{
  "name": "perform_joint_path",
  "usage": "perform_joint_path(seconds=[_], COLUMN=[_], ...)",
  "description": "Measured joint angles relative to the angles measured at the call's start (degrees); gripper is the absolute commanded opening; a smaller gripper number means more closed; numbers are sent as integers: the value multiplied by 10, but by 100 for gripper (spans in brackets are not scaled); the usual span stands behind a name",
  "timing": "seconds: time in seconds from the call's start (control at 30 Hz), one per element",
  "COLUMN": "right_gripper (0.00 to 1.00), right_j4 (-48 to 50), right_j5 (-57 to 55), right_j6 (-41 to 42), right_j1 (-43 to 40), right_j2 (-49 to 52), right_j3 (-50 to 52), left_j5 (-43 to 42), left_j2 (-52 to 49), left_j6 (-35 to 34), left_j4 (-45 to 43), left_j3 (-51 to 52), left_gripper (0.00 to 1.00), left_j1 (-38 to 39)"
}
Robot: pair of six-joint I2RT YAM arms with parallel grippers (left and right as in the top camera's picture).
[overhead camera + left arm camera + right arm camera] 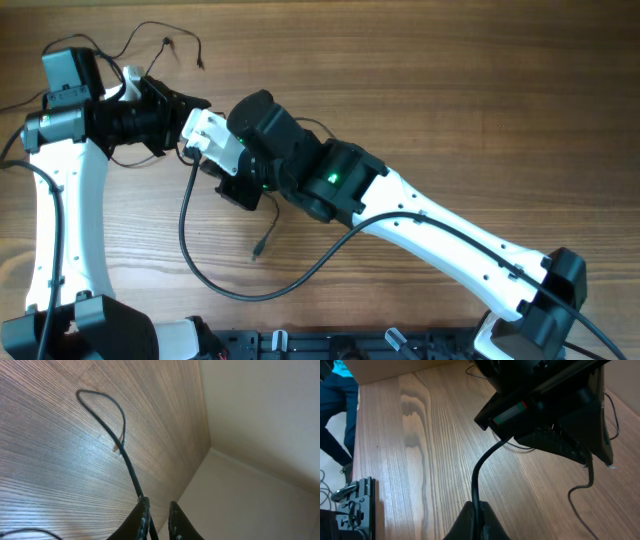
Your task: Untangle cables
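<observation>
- Left gripper (158, 505): fingers drawn close, pinching a thin cable (125, 457). The cable runs straight ahead from the tips to a loop lying on the table (40, 475).
- Right gripper (475, 510): fingers together, clamped on a black strand (476, 472) that rises toward the left gripper's underside. The two grippers are nearly tip to tip.
- Loose cable (268, 232): lies just beside the left arm, nearer to it.

The tabletop (450, 80) is wood with a fine straight grain and a soft satin sheen, streaked with pale glare in the left wrist view. The cables (129, 471) are thin, black and matt, rubbery-looking. The arm shells (440, 235) are smooth glossy white plastic; the joint housings (290, 150) are matt black plastic.
</observation>
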State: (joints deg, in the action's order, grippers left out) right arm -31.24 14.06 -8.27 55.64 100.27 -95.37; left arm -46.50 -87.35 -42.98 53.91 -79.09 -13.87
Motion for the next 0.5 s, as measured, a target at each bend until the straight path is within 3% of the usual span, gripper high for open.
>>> perform_joint_path(seconds=[0.03,0.1,0.3,0.37,0.43,0.5], right_gripper=[4,15,15,38,53,53], right_j4=[0,0,-48,-48,-50,-58], right_j5=[-3,-31,-174,-190,-199,-202], right_j6=[0,9,31,46,70,88], right_j1=[0,0,-2,-6,-19,-34], right_j2=[0,0,-15,-16,-16,-16], right_j3=[0,0,0,0,0,0], left_j5=[5,28,126,149,169,206], left_j2=[0,0,8,27,51,70], left_j6=[0,0,16,21,24,35], left_j4=[0,0,3,3,3,4], left_j3=[0,0,-1,-5,-11,-16], left_gripper=[9,4,4,4,4,4], left_j1=[0,0,-19,-25,-31,-37])
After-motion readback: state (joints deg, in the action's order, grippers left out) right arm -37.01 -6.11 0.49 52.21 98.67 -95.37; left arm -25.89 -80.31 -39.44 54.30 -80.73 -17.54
